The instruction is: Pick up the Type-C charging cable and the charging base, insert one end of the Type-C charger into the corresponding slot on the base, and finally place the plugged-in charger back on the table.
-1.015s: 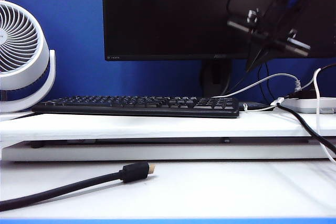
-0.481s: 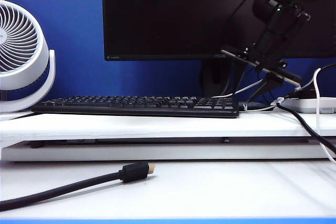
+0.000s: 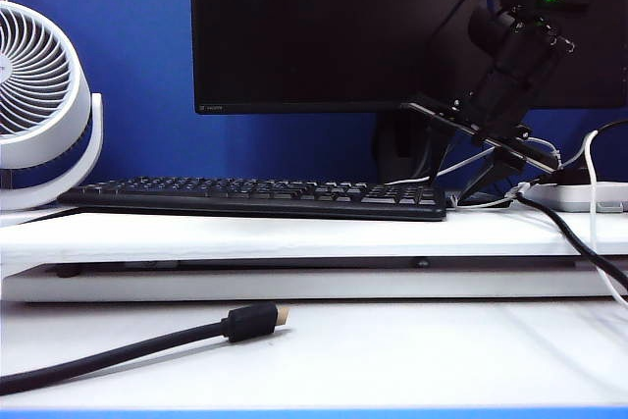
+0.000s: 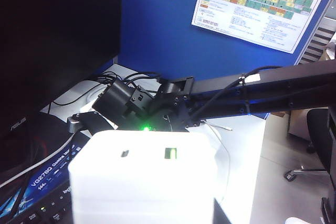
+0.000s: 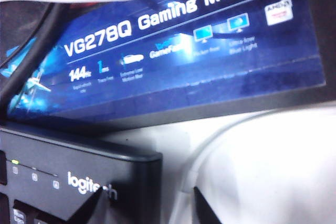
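Note:
The charging base (image 4: 144, 182), a white block with a green port and a dark slot on its near face, fills the foreground of the left wrist view. It hangs in the air above the keyboard with my left gripper shut on it, fingers hidden behind the block. My right gripper (image 5: 149, 208) (image 3: 461, 183) is open, low at the keyboard's right end. The thin white Type-C charging cable (image 5: 185, 179) (image 3: 491, 203) lies on the shelf between its fingertips (image 5: 97, 203), untouched.
A black keyboard (image 3: 255, 198) and a monitor (image 3: 324, 26) stand on the raised shelf (image 3: 245, 237). A white power strip (image 3: 589, 195) with several cables sits at the right. A thick black gold-tipped cable (image 3: 250, 323) lies on the lower table. A fan (image 3: 39, 95) stands at the left.
My right arm has come down from in front of the monitor to the keyboard's right end, and its gripper has opened. The black cable and the keyboard have not moved.

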You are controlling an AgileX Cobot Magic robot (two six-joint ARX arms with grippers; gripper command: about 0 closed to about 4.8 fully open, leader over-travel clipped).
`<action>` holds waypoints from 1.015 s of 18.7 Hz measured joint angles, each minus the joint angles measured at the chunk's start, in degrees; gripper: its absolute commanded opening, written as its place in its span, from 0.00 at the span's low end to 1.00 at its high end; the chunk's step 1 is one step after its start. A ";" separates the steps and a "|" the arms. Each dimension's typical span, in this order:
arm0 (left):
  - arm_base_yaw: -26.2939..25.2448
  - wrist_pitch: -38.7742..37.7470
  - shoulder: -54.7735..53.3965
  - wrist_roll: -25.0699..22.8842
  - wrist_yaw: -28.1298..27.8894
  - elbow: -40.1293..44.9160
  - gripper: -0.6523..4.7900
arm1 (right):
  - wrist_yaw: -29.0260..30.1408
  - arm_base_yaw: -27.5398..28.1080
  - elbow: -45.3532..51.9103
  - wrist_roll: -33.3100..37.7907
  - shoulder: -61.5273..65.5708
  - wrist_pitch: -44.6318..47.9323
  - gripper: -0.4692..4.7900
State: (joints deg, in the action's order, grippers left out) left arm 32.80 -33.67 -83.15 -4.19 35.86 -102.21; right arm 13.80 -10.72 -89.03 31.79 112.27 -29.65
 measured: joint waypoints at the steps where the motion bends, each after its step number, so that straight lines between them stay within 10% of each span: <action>1: 0.00 0.00 0.00 0.00 0.00 0.00 0.16 | 0.02 0.07 -0.04 -0.09 0.00 -0.22 0.49; 19: 0.00 0.00 0.00 0.00 0.00 0.00 0.16 | -2.21 1.42 0.22 -2.89 -0.28 -1.27 0.48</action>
State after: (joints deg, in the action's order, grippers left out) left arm 32.80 -33.67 -83.15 -4.19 35.86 -102.21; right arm 11.60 -9.30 -88.82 28.91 111.98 -30.92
